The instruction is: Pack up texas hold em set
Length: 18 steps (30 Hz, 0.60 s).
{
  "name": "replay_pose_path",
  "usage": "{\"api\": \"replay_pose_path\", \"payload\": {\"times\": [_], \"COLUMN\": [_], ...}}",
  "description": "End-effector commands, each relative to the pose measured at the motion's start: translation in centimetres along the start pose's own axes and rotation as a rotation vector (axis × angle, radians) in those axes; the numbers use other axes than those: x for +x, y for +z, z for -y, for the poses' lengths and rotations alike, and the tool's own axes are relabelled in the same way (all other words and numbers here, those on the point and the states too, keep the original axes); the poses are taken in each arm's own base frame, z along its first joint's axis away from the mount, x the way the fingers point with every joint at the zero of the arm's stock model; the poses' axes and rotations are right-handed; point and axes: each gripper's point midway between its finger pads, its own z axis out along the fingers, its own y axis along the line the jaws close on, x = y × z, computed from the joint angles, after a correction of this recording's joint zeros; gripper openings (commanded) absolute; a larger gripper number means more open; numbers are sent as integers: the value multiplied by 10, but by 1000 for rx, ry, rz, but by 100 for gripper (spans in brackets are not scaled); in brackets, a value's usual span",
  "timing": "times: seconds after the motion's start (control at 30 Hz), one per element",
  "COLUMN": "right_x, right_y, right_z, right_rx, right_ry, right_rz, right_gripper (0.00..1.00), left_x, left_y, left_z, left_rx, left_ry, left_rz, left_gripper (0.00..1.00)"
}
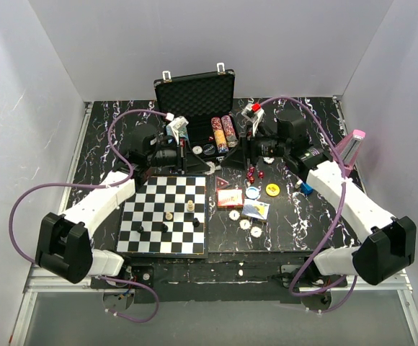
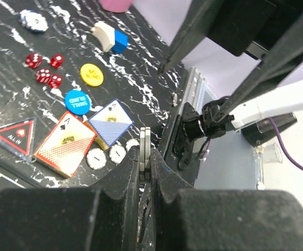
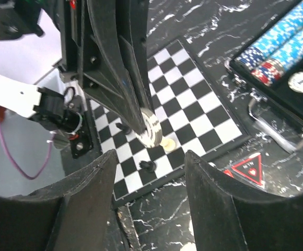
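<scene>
**Entry: texas hold em set, part packed.**

- **Case.** Your black ribbed briefcase (image 1: 194,92) stands open at the far middle of the surface (image 1: 295,223). Its lid is upright, with dark foam lining and silver latches on the top rim.
- **Stored.** Chip rows (image 1: 223,133) lie in its base (blue-and-white and red-and-white edges from the right wrist view).
- **Loose, right of the chessboard (image 1: 164,216).**
  - a red card deck (image 2: 65,142) and a blue card deck (image 2: 109,123), side by side
  - four red dice (image 2: 44,70)
  - a yellow button (image 2: 91,75)
  - a blue button (image 2: 77,101)
  - a red triangular marker (image 2: 15,137)
  - several white discs (image 2: 96,157)
- **In hand.** Your left end effector (image 2: 145,159) is clamped narrow on two pale chips (image 2: 145,140), held edge-on off the surface.
- **Free.** Your right end effector (image 3: 149,157) stands wide, gripping nothing.
</scene>
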Motion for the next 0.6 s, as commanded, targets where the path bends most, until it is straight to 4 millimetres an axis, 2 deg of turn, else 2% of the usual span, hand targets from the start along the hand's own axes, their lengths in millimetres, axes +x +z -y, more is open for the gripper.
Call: {"api": "replay_pose_path", "payload": {"times": [0.0,0.13,0.4,0.57], "right_x": [-15,-10,-5,-3], "right_y": [4,11,14,15], "right_z": [-22,-25,-46,-49], "right_rx": [-140,-188,-308,-331], "right_ry": [23,45,50,61], "right_rz": [39,11,-2,-12], "right_gripper": [60,57,49,37], "left_x": [-12,-12,-12,-13], "left_y": [-10,-12,-12,-12], "left_z": [44,53,52,54], "left_rx": [178,232,232,236], "left_ry": [140,154,152,157], "left_rz": [48,64,65,68], "left_gripper": [0,0,0,0]}}
